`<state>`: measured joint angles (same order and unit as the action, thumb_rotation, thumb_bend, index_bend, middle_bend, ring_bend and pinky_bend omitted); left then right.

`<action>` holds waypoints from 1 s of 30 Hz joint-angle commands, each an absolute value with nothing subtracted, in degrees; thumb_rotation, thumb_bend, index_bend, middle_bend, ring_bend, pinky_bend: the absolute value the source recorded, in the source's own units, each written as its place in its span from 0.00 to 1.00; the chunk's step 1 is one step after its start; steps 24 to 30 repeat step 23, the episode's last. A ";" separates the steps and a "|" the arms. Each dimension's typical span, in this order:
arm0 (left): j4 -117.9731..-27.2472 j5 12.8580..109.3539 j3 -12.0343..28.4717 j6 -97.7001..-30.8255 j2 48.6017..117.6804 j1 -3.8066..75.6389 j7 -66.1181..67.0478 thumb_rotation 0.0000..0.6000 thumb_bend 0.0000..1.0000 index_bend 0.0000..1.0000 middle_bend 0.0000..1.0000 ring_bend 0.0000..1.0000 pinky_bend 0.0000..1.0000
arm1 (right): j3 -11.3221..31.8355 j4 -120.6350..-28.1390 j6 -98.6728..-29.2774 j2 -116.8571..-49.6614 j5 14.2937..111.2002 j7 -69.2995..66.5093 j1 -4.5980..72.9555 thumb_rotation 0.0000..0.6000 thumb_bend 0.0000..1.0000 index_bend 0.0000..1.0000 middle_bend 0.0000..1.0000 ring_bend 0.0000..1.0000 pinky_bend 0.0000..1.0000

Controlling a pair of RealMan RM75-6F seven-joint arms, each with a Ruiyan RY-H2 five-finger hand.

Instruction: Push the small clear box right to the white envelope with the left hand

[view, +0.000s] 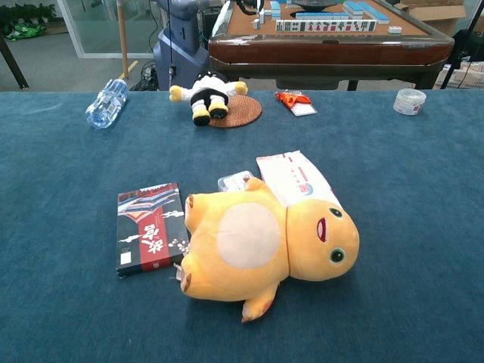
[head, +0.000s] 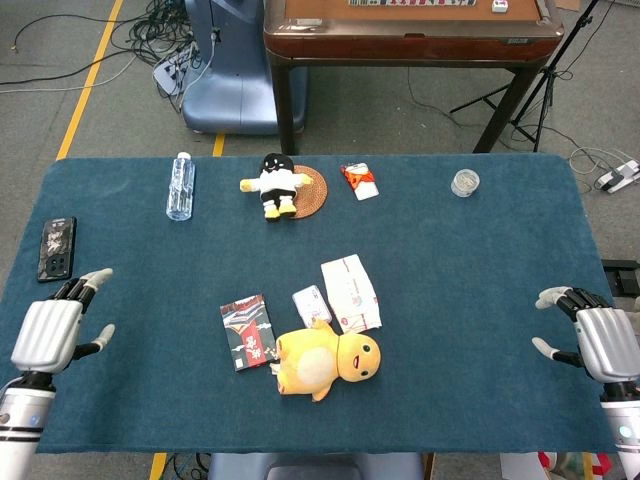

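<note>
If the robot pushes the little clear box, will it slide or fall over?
Probably slide. The clear box lies low and flat on the blue cloth, so tipping seems unlikely. It looks small and light, so a gentle nudge should do, though the cloth may drag a bit. The envelope lies right beside it, but the open cloth behind leaves it room to slide.

Two plush toys are counted: a yellow one point(head: 325, 362) and a black-and-white one point(head: 273, 183). One water bottle point(head: 180, 185), one phone point(head: 57, 248), one white envelope point(head: 351, 292), one small clear box point(head: 311, 304) are seen.
</note>
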<state>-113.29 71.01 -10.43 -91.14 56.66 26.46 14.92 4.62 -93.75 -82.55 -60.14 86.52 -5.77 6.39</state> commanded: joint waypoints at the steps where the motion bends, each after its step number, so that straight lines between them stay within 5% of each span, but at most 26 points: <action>1: -115.09 73.75 -11.88 -93.29 54.68 22.67 13.28 1.00 0.30 0.16 0.20 0.22 0.44 | 4.51 -93.84 -82.44 -60.16 86.47 -5.60 6.41 1.00 0.00 0.45 0.37 0.29 0.39; 13: -113.69 78.50 -11.89 -97.95 54.70 12.80 16.02 1.00 0.30 0.16 0.20 0.21 0.42 | 4.27 -95.00 -83.41 -59.12 86.13 -5.55 5.61 1.00 0.00 0.45 0.37 0.29 0.39; 30: -113.43 79.88 -9.28 -96.00 54.88 10.34 16.98 1.00 0.30 0.16 0.20 0.21 0.42 | 3.89 -94.19 -83.51 -59.86 85.62 -6.61 5.04 1.00 0.00 0.45 0.37 0.29 0.39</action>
